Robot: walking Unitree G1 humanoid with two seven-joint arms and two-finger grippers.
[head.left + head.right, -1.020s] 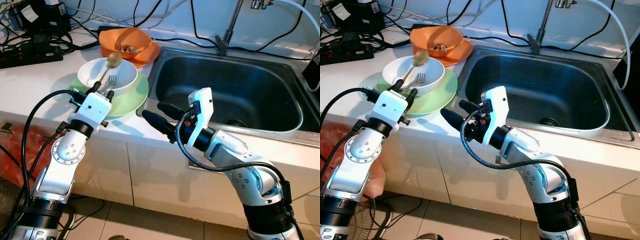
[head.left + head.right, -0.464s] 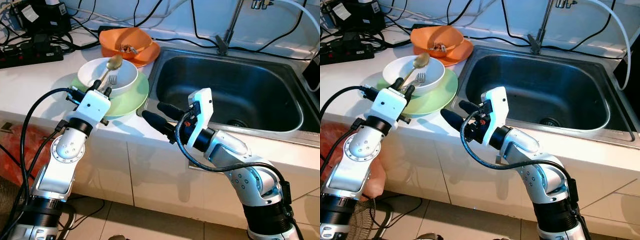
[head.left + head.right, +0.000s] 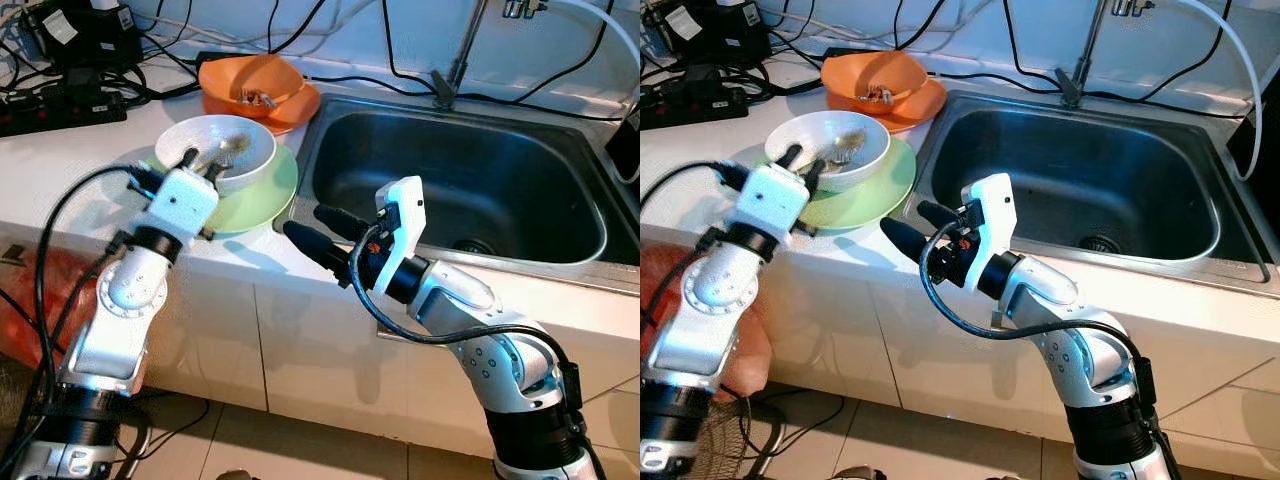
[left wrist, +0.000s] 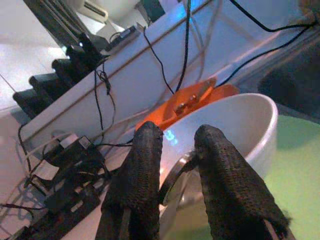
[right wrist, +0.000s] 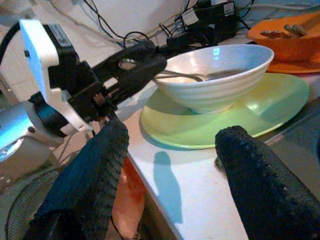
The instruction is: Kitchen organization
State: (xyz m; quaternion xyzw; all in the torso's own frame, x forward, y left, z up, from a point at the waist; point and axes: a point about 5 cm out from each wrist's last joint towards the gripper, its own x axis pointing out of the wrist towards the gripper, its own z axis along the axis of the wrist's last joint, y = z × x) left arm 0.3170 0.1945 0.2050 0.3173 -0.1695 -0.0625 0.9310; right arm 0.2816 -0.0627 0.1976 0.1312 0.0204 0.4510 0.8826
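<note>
A white surface beside a steel sink (image 3: 460, 180). The left hand (image 3: 200, 166) sits at the near rim of a white bowl (image 3: 215, 150), its fingers (image 4: 145, 165) open around the handle of a spoon (image 5: 187, 76) resting inside the bowl, which stands on a green plate (image 3: 262, 195) (an orange bowl (image 3: 255, 85) sits behind). The right hand (image 3: 315, 228) hovers open and empty over the sink's edge. Backing away from the spoon gently, low in the bowl, should avoid tipping it
</note>
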